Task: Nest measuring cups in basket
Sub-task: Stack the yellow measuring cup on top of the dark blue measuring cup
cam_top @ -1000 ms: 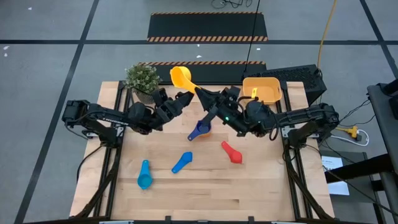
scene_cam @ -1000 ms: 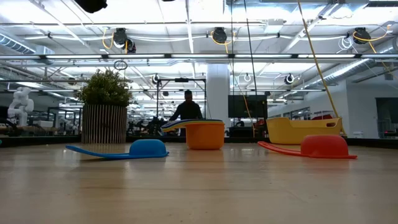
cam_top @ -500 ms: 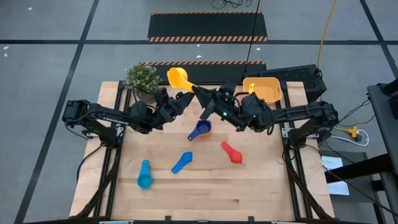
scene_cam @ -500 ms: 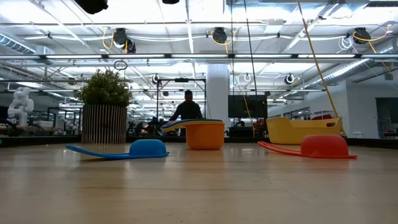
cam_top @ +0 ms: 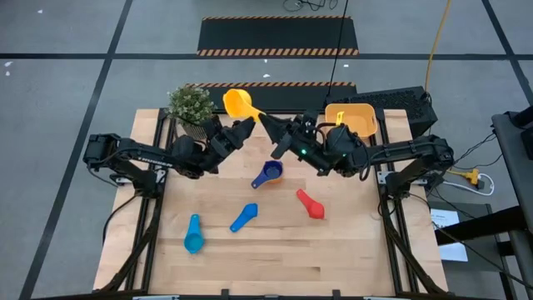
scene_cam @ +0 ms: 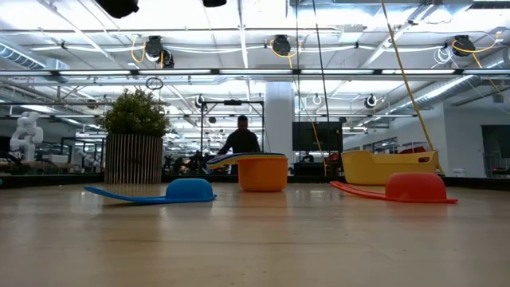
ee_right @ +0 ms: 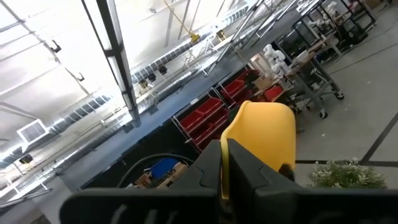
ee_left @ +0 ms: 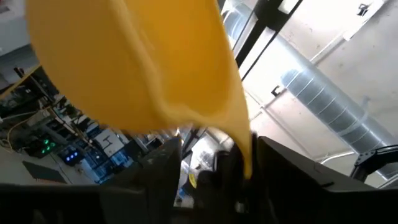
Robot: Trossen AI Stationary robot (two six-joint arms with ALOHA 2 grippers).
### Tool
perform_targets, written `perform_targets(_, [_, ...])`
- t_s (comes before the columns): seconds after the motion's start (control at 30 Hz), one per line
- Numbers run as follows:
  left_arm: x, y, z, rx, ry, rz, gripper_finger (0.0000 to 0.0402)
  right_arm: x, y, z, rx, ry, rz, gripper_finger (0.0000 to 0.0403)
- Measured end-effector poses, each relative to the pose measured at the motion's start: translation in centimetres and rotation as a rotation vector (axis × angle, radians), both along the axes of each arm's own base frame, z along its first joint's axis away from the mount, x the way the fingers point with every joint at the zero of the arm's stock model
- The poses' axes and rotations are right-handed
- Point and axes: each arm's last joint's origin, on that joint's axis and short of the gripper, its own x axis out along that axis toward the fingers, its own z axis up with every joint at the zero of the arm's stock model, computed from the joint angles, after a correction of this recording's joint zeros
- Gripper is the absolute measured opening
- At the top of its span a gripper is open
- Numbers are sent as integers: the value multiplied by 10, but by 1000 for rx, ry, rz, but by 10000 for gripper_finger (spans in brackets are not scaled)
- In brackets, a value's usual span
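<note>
Both arms are meeting in mid-air over the back of the table (cam_top: 275, 258), passing a yellow measuring cup (cam_top: 240, 102) between them. The right claw (cam_top: 271, 127) is clamped together on the thin end of the cup's handle. The left claw (cam_top: 247, 127) is sitting around the handle nearer the bowl, its fingers partly apart; from the left wrist view the handle is running down between them, but I cannot tell whether they are truly gripping yet.

The handover looks to be the step in hand. To do it well, I would say the receiving claw should be gripping firmly before the other lets go, since the cup is high above the wood and would bounce away if dropped. The handle is slim and smooth, so a square grip across its flat faces seems safest.

The basket (cam_top: 356, 122) is waiting at the back right corner. A dark blue cup (cam_top: 268, 174) is sitting at mid-table, with a blue cup (cam_top: 243, 217), a teal cup (cam_top: 193, 234) and a red cup (cam_top: 311, 204) lying nearer the front, all well apart from the basket.

I am not seeing any readable brand, label or writing anywhere.
</note>
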Motion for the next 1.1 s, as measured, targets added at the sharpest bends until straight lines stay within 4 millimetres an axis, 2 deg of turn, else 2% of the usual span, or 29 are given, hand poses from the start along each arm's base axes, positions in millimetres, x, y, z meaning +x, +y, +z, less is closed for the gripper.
perform_targets(0.13, [-1, 0, 1, 10, -3, 11, 225, 0, 0, 0, 3, 1, -3, 0])
perform_targets(0.23, [-1, 0, 1, 10, -3, 9, 205, 0, 0, 0, 4, 0, -5, 0])
perform_targets(0.37, [-1, 0, 1, 17, -5, 15, 144, 0, 0, 0, 4, 2, -6, 0])
perform_targets(0.57, [-1, -2, 2, 62, -5, -8, 22, 1, 4, -3, 15, 31, -3, 0])
perform_targets(0.6, [-1, -2, 2, 63, -8, -11, 14, 1, 4, -3, 26, 26, -1, 0])
perform_targets(0.77, [-1, -2, 2, 63, -12, -14, 13, 0, 6, -4, 51, 20, 4, 16])
perform_targets(0.93, [-3, -2, 5, 57, -15, -53, 7, -5, 14, -3, 44, 58, 34, 59])
perform_targets(1.1, [-8, -2, 10, 70, 108, -82, 6, -29, 14, 3, 115, 170, 68, 113])
